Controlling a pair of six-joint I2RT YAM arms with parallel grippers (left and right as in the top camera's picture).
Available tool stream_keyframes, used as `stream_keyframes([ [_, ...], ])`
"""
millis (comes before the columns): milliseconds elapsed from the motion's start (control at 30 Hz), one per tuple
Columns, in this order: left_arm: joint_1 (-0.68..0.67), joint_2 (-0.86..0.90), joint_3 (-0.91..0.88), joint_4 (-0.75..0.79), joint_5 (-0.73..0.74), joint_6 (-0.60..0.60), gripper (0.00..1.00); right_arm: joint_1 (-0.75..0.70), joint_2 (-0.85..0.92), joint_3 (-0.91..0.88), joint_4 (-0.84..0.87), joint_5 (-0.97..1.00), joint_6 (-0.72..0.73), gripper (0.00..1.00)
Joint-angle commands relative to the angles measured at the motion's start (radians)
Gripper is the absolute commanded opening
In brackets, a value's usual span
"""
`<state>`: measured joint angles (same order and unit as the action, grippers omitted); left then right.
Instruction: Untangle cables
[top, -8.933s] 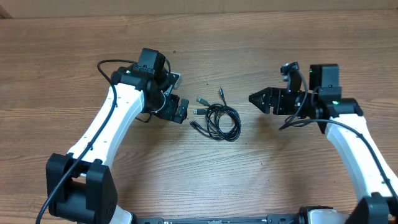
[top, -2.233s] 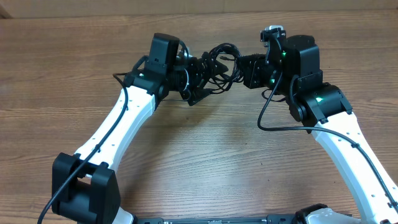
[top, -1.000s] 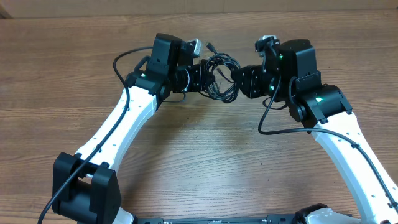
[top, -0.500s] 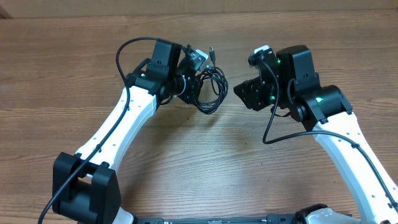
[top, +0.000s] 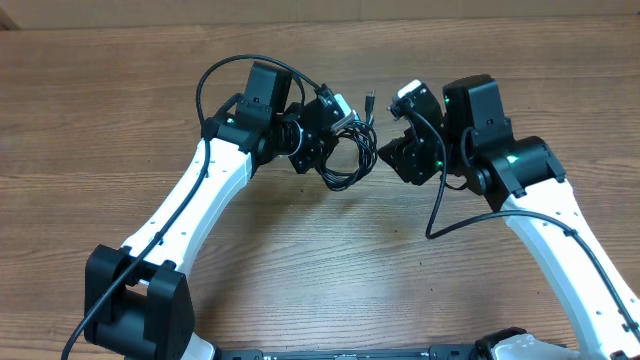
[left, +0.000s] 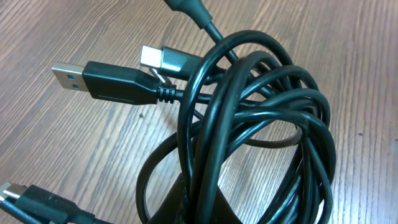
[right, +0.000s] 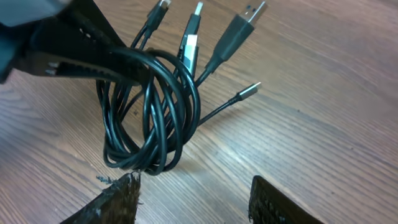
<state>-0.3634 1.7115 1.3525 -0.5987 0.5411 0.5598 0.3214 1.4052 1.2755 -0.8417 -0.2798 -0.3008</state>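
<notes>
Since a second ago the right gripper (top: 396, 157) has drawn back from the cables (top: 345, 158), which were then pressed between the two arms. They now hang from the left gripper (top: 318, 135) alone, and a gap of bare table (top: 300, 270) shows between the bundle and the right fingers.

From the right wrist, the left gripper (right: 134, 67) is clamped tight on the top of the black coil (right: 155, 112). Several loops droop below its jaws and the plug ends fan out beyond them. The right gripper (right: 196, 202) stands parted about halfway with nothing between its fingers. The coil lies just ahead of them and toward their left finger, whose tip is close to the lowest loop.

From the left wrist, the cables (left: 249, 124) fill the space directly in front of the fingers as overlapping loops. A flat wide plug (left: 106, 81) with a metal shell and blue insert sticks out to the left of the coil. A silver-tipped plug (left: 163, 59) lies just above it, touching the loops. In the right wrist view a thin plug (right: 249, 91) pokes out sideways from the bundle, away from the left gripper.
</notes>
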Motion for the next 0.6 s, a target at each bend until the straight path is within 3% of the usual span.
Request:
stream_keyframes([
  [0,-0.002,0.003,0.011,0.005,0.055,0.050,0.04,-0.003,0.021,0.005,-0.003,0.008,-0.014,0.55],
  [400,-0.002,0.003,0.011,0.006,0.113,0.119,0.04,-0.003,0.038,0.005,0.002,-0.014,-0.014,0.56],
  [567,-0.002,0.003,0.011,0.020,0.105,0.086,0.04,-0.003,0.063,0.005,0.001,-0.030,0.038,0.56],
])
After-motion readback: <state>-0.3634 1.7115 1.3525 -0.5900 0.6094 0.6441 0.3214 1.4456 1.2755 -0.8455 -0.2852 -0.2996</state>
